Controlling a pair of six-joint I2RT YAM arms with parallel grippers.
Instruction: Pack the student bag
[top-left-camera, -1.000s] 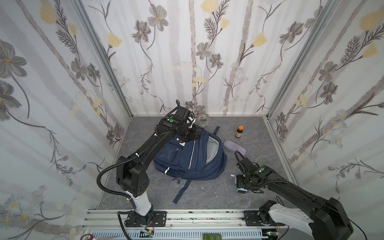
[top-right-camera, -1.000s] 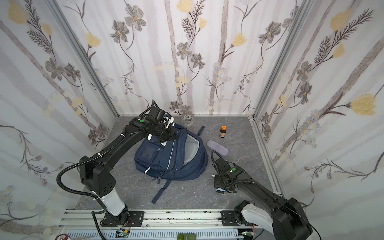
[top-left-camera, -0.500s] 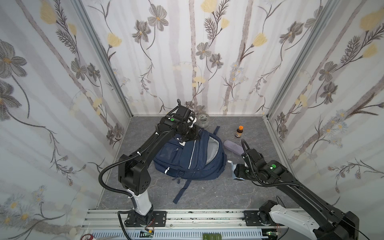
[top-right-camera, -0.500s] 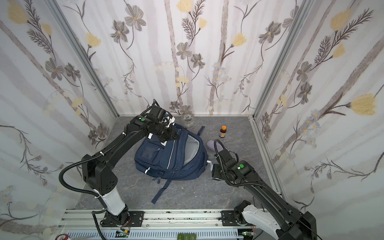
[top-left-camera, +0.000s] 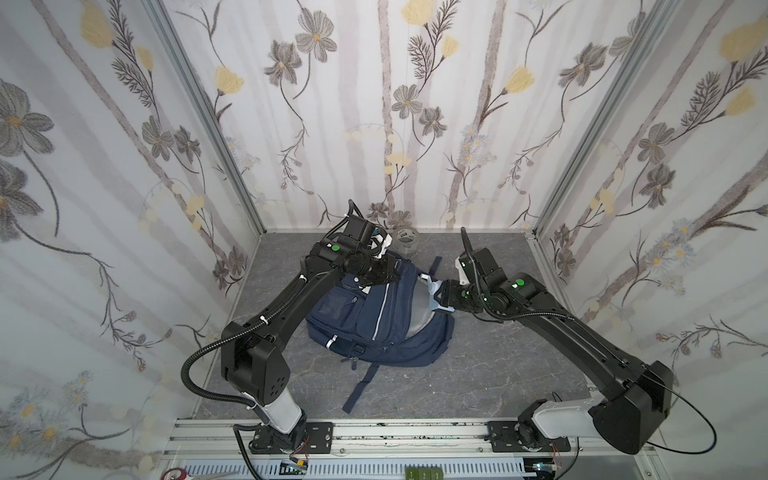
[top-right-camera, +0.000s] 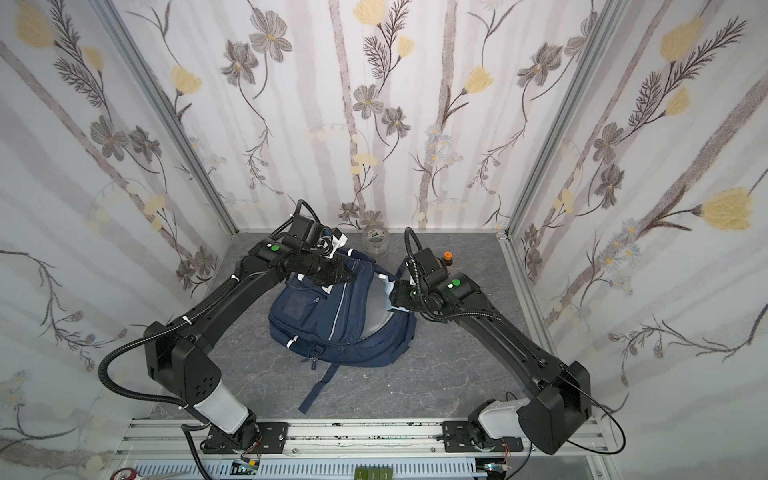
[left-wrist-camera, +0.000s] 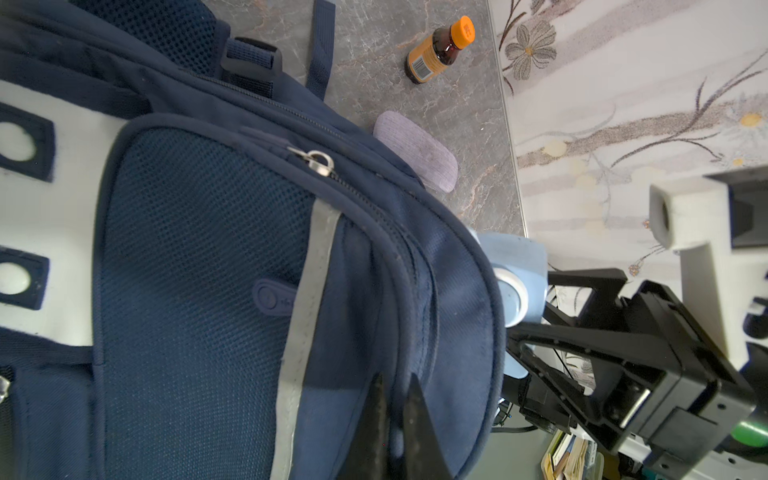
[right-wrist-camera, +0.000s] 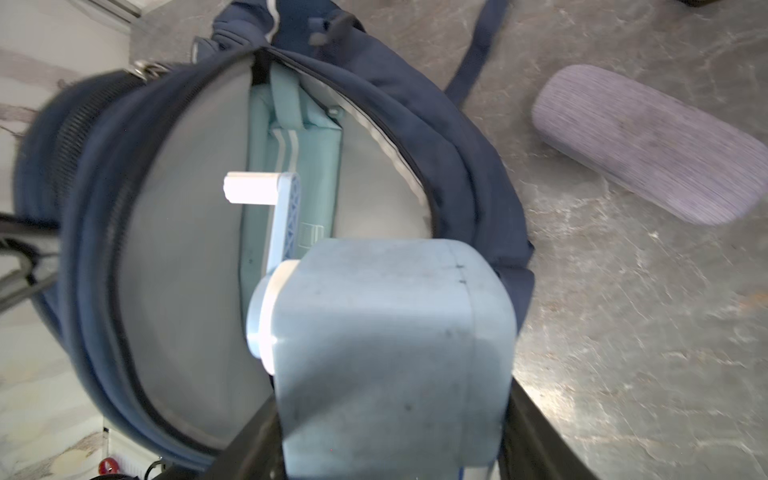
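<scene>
The student bag, a navy backpack, lies in the middle of the grey floor with its main compartment unzipped. My left gripper is shut on the bag's upper flap edge and holds it lifted. My right gripper is shut on a pale blue pencil sharpener with a white crank, right at the bag's mouth. In the right wrist view the pale lining shows inside the opening, with a light teal pouch lying there.
A grey-purple glasses case lies on the floor beside the bag's open side. Farther back stands a brown bottle with an orange cap. A clear jar sits by the back wall. A loose strap trails toward the front.
My right gripper has carried the sharpener from the floor at the front right up and back to the bag's mouth. The left gripper still holds the flap in the same place.
</scene>
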